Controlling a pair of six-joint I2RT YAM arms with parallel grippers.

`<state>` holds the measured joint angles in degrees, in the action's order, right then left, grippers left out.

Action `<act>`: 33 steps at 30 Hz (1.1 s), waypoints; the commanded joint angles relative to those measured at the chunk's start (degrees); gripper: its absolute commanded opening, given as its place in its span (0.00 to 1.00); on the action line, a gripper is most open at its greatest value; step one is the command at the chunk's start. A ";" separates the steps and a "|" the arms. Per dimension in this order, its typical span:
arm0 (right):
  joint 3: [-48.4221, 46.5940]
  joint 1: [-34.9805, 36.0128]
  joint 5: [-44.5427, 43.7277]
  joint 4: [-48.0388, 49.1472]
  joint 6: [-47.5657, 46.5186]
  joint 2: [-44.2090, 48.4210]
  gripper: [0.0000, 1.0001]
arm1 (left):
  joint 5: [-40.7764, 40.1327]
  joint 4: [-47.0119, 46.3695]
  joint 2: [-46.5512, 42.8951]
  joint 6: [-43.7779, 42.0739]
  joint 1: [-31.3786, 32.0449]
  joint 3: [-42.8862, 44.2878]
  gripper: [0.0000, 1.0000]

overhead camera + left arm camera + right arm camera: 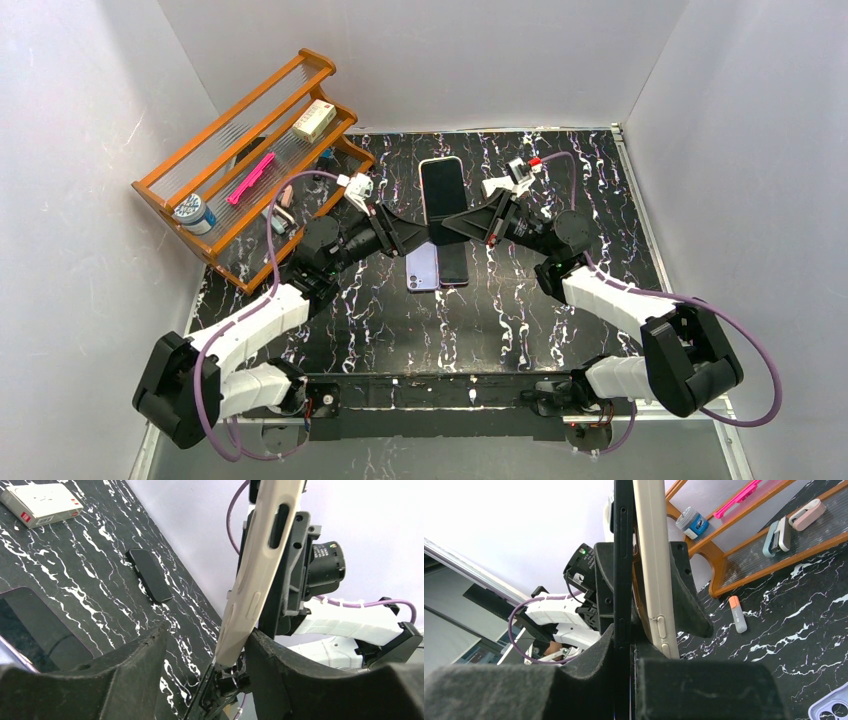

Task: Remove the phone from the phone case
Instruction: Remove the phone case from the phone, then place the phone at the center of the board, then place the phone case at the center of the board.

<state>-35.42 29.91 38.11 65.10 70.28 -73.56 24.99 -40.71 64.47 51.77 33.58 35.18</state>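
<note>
- Black table (600,200) with white streaks, and white walls all around. The two arms meet above the middle of it.
- The right gripper (625,647) is squeezed tight on the thin black phone (621,555). It holds the phone by its edge, up off the table.
- The left gripper (207,635) has one finger on each side of the cream case (260,570). Its fingers are about halfway apart. The case leans on one finger and there is a gap at the other, so it is not squeezing yet.
- The case sits right beside the phone. In the right wrist view a gap shows between them lower down, so the case looks partly peeled off. Near the top they are close together.
- I think this is the pulling-apart step. The phone is not out of the case yet.
- Next, the left gripper needs a firm hold on the case only, not on the phone too. Then it should pull the case off sideways, and the right gripper must not let go. Going slowly seems best, because the phone could slip.
- Two other phones (438,266) lie flat on the table under the grippers.
- A wooden rack (250,130) stands far to the left, well apart from all this.
</note>
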 commanded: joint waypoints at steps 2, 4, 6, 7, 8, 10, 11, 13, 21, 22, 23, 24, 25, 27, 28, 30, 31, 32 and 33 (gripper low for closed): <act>0.50 0.06 1.92 6.85 0.94 1.03 0.01 | -2.22 -3.51 1.14 0.47 0.18 3.41 0.49; 0.90 0.20 2.41 6.82 0.91 1.20 0.01 | -2.18 -3.85 1.84 0.57 0.17 3.87 0.39; 1.28 0.21 2.76 6.61 0.87 1.43 0.01 | -2.60 -4.10 2.44 0.62 0.17 4.14 0.28; 1.42 0.20 2.92 6.42 0.83 1.56 0.01 | -2.74 -4.23 2.68 0.70 0.17 4.22 0.23; 1.62 0.31 3.09 6.22 0.76 1.65 0.01 | -2.85 -4.36 2.95 0.65 0.17 4.32 0.18; 2.09 0.34 3.36 5.94 0.67 1.80 0.01 | -3.52 -4.42 3.24 0.34 0.17 4.29 0.07; 2.36 0.37 3.45 5.80 0.58 1.82 0.01 | -4.10 -4.38 3.29 0.11 0.17 4.22 0.03; 2.95 0.44 3.82 5.65 0.58 1.75 0.01 | -5.49 -4.39 3.30 -0.47 0.12 3.95 0.00; 4.24 -0.45 2.22 -11.00 -8.70 5.67 0.01 | -12.85 8.69 2.35 -8.53 -0.09 5.19 0.00; 3.86 -0.84 1.36 -15.34 -12.15 6.70 0.01 | -14.32 12.24 1.87 -10.38 -0.10 5.88 0.00; 3.71 -1.40 0.55 -18.95 -14.17 7.55 0.01 | -15.63 15.83 1.55 -12.60 -0.10 6.55 0.00; 3.86 -2.16 0.16 -21.38 -15.64 8.37 0.01 | -16.86 20.02 1.35 -14.28 -0.18 7.35 0.00; 4.05 -3.07 -0.13 -23.23 -16.75 9.00 0.01 | -17.92 23.95 1.21 -16.01 -0.23 8.14 0.00; 4.55 -5.41 -0.46 -26.70 -18.56 10.21 0.01 | -19.90 31.08 1.17 -18.84 -0.39 9.72 0.00; 4.75 -6.60 -0.53 -28.48 -19.39 10.65 0.01 | -20.78 34.39 1.37 -20.11 -0.57 10.57 0.00; 4.93 -8.89 -0.97 -32.25 -21.52 11.25 0.01 | -22.26 42.13 1.96 -21.99 -0.90 12.05 0.00; 4.80 -9.82 -1.68 -34.67 -22.93 11.45 0.01 | -22.95 44.75 2.38 -22.77 -1.09 12.59 0.00; 4.75 -10.68 -2.44 -36.84 -24.27 11.55 0.01 | -23.54 47.27 2.91 -23.37 -1.33 13.01 0.00; 4.79 -11.46 -3.16 -38.84 -25.46 11.55 0.01 | -23.94 49.39 3.53 -23.83 -1.59 13.33 0.00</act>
<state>-30.15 19.68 36.93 30.70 50.37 -63.57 4.58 -2.02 67.85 32.14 32.69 46.06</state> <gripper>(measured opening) 0.168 0.075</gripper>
